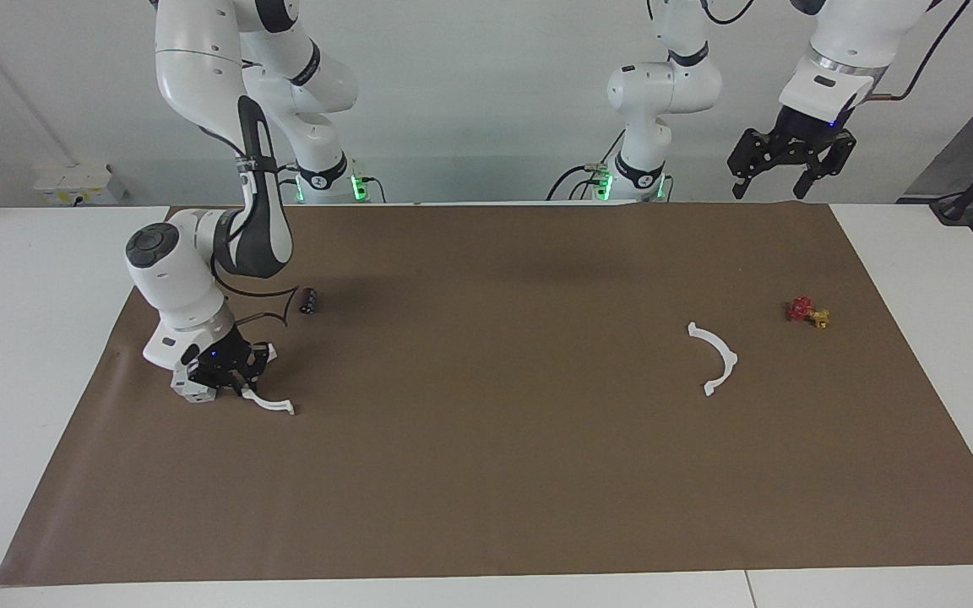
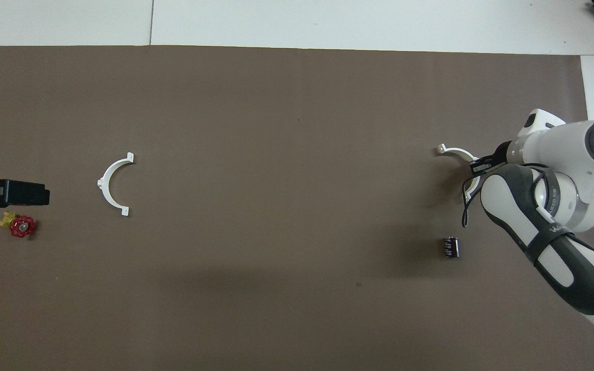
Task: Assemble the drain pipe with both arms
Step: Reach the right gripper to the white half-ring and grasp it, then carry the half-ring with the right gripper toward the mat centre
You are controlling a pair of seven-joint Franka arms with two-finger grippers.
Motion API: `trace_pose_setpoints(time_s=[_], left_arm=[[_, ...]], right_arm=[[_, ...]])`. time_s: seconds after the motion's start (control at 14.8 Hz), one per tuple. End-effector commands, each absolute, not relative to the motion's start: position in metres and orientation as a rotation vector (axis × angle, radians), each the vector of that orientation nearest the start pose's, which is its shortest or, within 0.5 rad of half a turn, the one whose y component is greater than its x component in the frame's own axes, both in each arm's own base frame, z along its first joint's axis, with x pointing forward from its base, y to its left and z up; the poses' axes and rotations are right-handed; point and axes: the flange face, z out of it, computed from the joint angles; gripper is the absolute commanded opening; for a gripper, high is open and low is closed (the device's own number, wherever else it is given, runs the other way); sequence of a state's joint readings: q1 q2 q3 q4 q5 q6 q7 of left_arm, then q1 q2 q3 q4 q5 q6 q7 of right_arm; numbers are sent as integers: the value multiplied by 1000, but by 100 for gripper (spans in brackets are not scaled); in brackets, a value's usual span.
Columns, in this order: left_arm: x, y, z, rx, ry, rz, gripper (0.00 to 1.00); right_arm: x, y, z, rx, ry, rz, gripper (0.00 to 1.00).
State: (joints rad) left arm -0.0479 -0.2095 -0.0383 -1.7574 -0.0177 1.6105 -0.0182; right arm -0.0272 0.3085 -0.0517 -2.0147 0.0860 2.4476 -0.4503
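Note:
The drain pipe lies in two separate white half-ring arcs on the brown mat (image 1: 486,473). One arc (image 1: 275,405) (image 2: 454,151) is at the right arm's end of the table. My right gripper (image 1: 243,390) is down at the mat and shut on the middle of this arc, and the arm hides part of it from above. The other arc (image 1: 723,355) (image 2: 109,183) lies free toward the left arm's end. My left gripper (image 1: 790,169) (image 2: 8,191) hangs open and high over that end, holding nothing, and waits.
A small black cylinder (image 1: 309,300) (image 2: 450,247) lies nearer to the robots than the gripped arc. A red and yellow valve piece (image 1: 807,312) (image 2: 21,225) sits beside the free arc, toward the left arm's end. White table borders the mat.

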Motion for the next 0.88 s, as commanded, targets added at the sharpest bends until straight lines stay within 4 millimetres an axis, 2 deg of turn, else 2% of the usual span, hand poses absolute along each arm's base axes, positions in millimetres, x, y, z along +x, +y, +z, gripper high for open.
trace_pose_setpoints(time_s=[0.0, 0.13, 0.34, 0.54, 0.67, 0.81], left_arm=[[483, -44, 650, -3167, 115, -88, 100], [483, -44, 650, -3167, 113, -90, 100], [483, -44, 650, -3167, 113, -93, 100], [483, -45, 649, -3167, 115, -90, 100], [482, -45, 648, -3167, 115, -90, 100], [483, -45, 647, -3167, 115, -88, 100]], right_arm=[[619, -16, 338, -3068, -395, -174, 0], [623, 2, 360, -3074, -327, -133, 0], [627, 50, 386, -3068, -272, -61, 0], [616, 129, 388, -3076, -237, -61, 0], [606, 180, 389, -3074, -100, -76, 0], [588, 239, 384, -3067, 85, -88, 0]])
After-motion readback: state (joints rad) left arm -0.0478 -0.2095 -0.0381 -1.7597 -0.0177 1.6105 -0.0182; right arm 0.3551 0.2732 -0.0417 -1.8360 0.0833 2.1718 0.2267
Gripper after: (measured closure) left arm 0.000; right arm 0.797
